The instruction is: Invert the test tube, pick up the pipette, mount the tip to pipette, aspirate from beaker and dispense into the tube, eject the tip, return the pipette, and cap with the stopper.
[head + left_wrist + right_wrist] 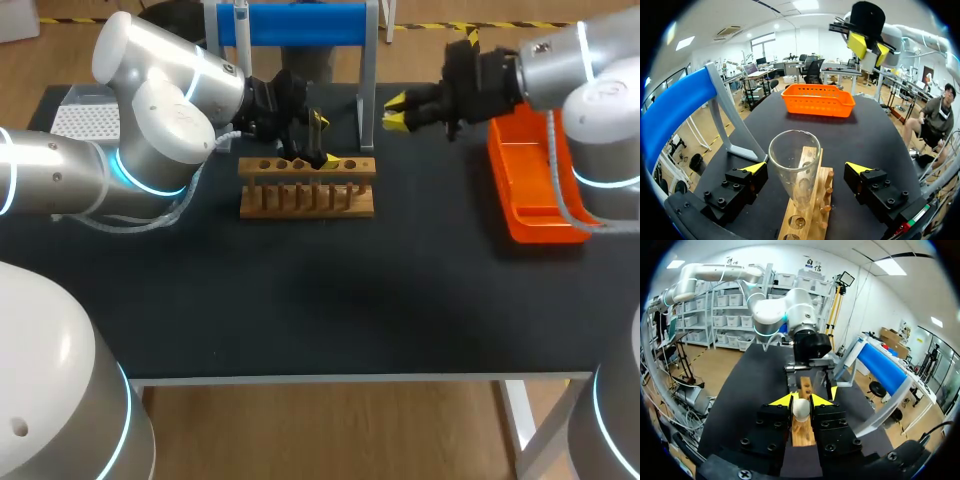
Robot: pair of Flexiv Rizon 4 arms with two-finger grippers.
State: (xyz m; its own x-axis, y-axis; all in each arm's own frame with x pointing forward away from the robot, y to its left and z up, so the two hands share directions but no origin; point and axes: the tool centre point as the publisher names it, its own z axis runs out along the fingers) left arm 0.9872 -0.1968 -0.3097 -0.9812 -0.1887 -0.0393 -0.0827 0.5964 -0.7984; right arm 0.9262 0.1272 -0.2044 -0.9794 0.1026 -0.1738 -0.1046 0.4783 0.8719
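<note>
Counter (350,300): a matte black surface with a pale front edge, carrying four items.

(a) A wooden rack (305,195) lies crosswise near the counter's middle, toward the far side. It has a row of holes along its top bar and pegs along its lower rail.

(b) A blue bar stand (300,22) on grey legs stands at the far edge, behind the rack.

(c) An orange basket (530,185) sits at the right side, well apart from the rack.

(d) A white perforated tray (85,120) lies at the far left corner, partly hidden by the left arm.

Test tube (797,190): clear glass, standing upright in the rack (807,225) with its open mouth up.

Left tool (322,142): poised over the rack. In the left wrist view the left tool (806,167) has its fingers spread wide, one on each side of the tube, and neither touches the glass.

Right tool (395,118): raised above the counter, off the rack's far right end, between the stand's right leg and the basket. In the right wrist view the right tool (801,402) has its fingers drawn close, pinching a small white rounded piece from both sides. This piece appears to be the stopper (801,409). The rack runs lengthwise ahead of it, with the left arm beyond.
</note>
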